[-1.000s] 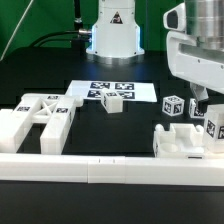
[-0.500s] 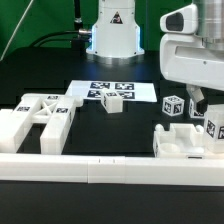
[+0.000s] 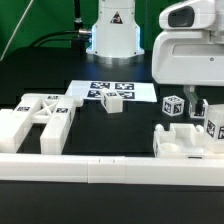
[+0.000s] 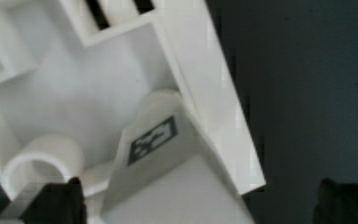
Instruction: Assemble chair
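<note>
**A:** Why does the arm's wrist housing (image 3: 190,62) hang at three o'clock in the exterior view?

**B:** I judge it is lining up over the chair parts there. The biggest chair piece, the slotted panel (image 3: 40,118), lies well apart at eight o'clock, just behind the border rail (image 3: 100,170). The blocky part (image 3: 185,142) sits at four o'clock, under the housing.

**A:** And the little ones?

**B:** A small cube (image 3: 112,100) rests at the marker board's (image 3: 148,92) near edge, around the centre. A tagged cube (image 3: 173,105) stands just beside the housing.

**A:** Is the gripper holding anything?

**B:** The exterior view hides that. The wrist view shows the gripper (image 4: 202,198) with its fingertips (image 4: 51,200) spread wide and gripping nothing. It hangs above a ribbed white piece (image 4: 87,90) bearing a tag (image 4: 153,138). That piece is probably the blocky part, so a grasp looks to be coming.

**A:** What does the wrist view miss?

**B:** The panel, the cubes and the board.
</note>
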{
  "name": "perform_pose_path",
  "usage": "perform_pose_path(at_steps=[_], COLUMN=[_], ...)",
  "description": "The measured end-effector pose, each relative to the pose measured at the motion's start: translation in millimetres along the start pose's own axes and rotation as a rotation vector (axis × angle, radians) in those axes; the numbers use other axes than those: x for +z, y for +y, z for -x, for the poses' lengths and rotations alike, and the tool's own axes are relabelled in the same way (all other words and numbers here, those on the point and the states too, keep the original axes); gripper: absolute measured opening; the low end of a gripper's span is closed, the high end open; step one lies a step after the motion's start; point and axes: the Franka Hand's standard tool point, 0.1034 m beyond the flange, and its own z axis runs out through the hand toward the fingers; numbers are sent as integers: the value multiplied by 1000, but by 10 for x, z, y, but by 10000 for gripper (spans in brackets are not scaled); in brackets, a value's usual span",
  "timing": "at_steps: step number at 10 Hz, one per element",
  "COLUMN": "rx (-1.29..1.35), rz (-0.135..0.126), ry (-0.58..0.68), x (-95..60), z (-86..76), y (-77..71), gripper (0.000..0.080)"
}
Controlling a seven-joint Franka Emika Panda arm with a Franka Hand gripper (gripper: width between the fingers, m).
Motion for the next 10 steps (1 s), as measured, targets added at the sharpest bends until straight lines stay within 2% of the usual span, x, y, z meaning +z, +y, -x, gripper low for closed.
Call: perform_pose_path(at_steps=[2,5,7,9,10], rx=[-186,-287,-266,-246,-124], rz=[1,3,2,2,0], ry=[12,24,24,24,27], x=[32,75,74,75,80], z=[1,17,16,17,22], y=[42,84,81,81,73], gripper=[649,620,285,286,286])
